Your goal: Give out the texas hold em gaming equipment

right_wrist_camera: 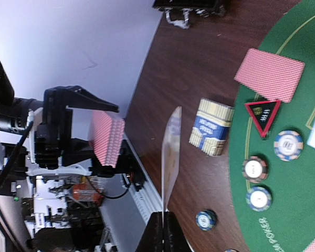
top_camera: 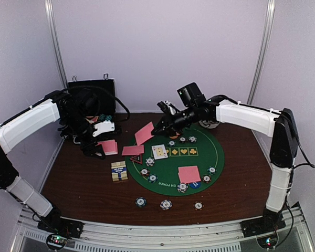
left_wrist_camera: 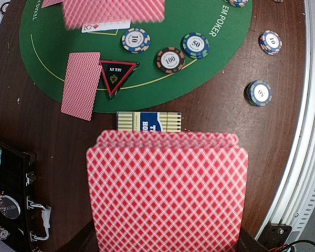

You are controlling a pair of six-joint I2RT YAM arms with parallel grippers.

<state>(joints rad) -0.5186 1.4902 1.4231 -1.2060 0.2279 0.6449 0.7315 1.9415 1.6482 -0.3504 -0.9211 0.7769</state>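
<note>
Right gripper [right_wrist_camera: 163, 226] pinches one card [right_wrist_camera: 170, 152] by its edge, left gripper [top_camera: 100, 148] clamps the deck [left_wrist_camera: 168, 194]; a slip would drop either.

Surface [top_camera: 79, 184]: dark brown wood.
Mat [top_camera: 216, 149]: round, green, right of centre.
Card box [top_camera: 119, 171]: on bare wood, just beside the mat's left edge.
Chips [top_camera: 166, 205]: three on wood, between mat and near edge.
Case [top_camera: 92, 92]: black, far-left corner.

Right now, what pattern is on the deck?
Red and white diamond lattice on the deck; left wrist view.
</note>
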